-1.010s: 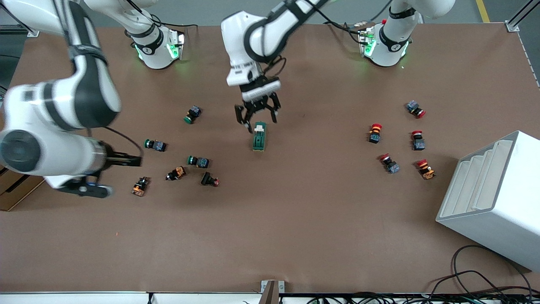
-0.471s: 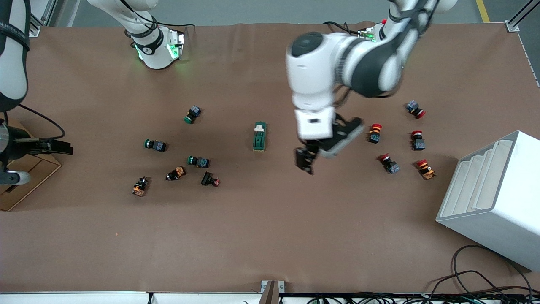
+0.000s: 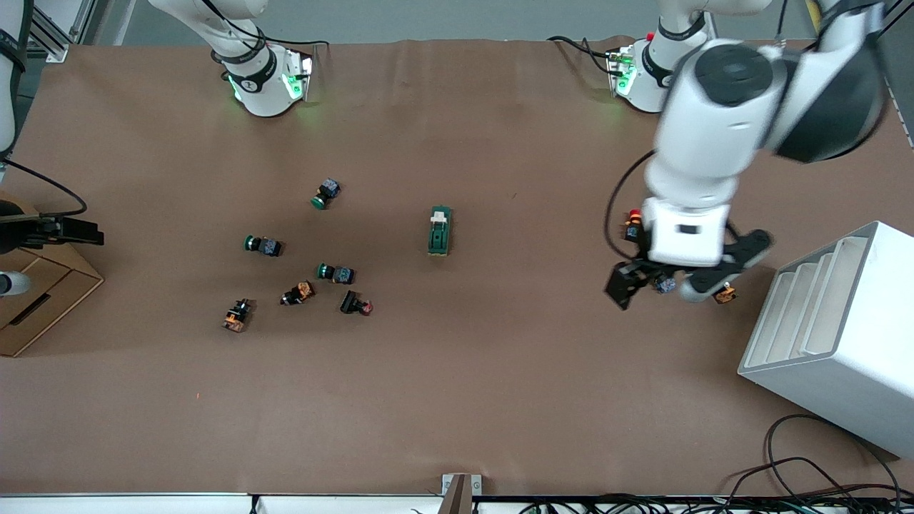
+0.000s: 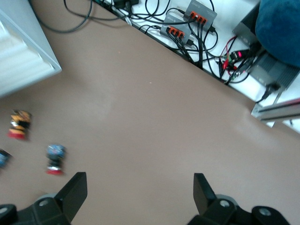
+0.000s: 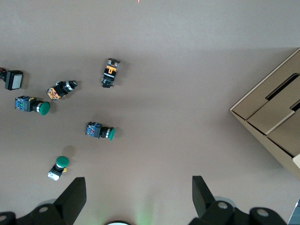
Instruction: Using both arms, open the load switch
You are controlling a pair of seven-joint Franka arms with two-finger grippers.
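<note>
- Table (image 3: 457,400): brown mat fills the frame; the white rack (image 3: 832,335) at lower right and the cardboard box (image 3: 43,300) at mid-left sit at the edges, apparently to keep the middle free
- Left gripper (image 4: 140,192): mid-right of frame over the red buttons (image 3: 635,225), jaws spread, holding nothing
- Right gripper (image 5: 139,197): at the left edge over the box, jaws spread, nothing held
- Switch (image 3: 439,230): centre of frame, flat on the mat, well apart from both grippers; the arms look withdrawn, so the opening is judged done
</note>
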